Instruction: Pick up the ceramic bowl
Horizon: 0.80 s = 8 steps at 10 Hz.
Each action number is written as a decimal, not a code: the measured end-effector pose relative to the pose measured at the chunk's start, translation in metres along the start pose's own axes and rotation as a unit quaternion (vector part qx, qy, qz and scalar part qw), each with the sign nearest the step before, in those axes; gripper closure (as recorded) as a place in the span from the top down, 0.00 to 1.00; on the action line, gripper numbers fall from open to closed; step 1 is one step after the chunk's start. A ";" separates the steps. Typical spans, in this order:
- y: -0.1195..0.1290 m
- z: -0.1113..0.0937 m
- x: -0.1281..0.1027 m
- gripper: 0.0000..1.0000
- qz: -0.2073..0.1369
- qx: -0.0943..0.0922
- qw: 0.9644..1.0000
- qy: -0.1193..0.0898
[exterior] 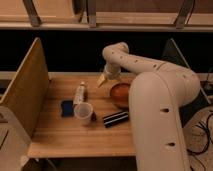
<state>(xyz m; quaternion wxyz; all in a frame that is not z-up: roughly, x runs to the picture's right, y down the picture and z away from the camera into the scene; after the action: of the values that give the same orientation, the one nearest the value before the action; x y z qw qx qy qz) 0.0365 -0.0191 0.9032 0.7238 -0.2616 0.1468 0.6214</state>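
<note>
The ceramic bowl (120, 94) is round, glossy and reddish-brown. It sits on the wooden table (65, 132) at the right, partly hidden behind my white arm (155, 110). My gripper (103, 80) hangs over the table just left of the bowl and slightly behind it, pointing down, apart from the bowl's rim. It holds nothing that I can see.
A translucent plastic cup (83, 112) stands at the table's middle, with a blue item (67, 108) at its left and a bottle lying (79, 93) behind it. A black bar-shaped object (115, 119) lies in front of the bowl. A wooden side panel (25, 87) stands at the left.
</note>
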 end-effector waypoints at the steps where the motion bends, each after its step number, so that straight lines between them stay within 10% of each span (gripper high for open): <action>1: -0.005 0.011 0.007 0.80 0.025 -0.003 1.000 0.014; 8: -0.007 0.031 0.022 0.80 0.030 0.011 0.998 0.046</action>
<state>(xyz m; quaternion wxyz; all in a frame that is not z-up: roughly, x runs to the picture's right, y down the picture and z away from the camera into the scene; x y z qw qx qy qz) 0.0439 0.0157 0.9179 0.7003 -0.2776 0.1946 0.6282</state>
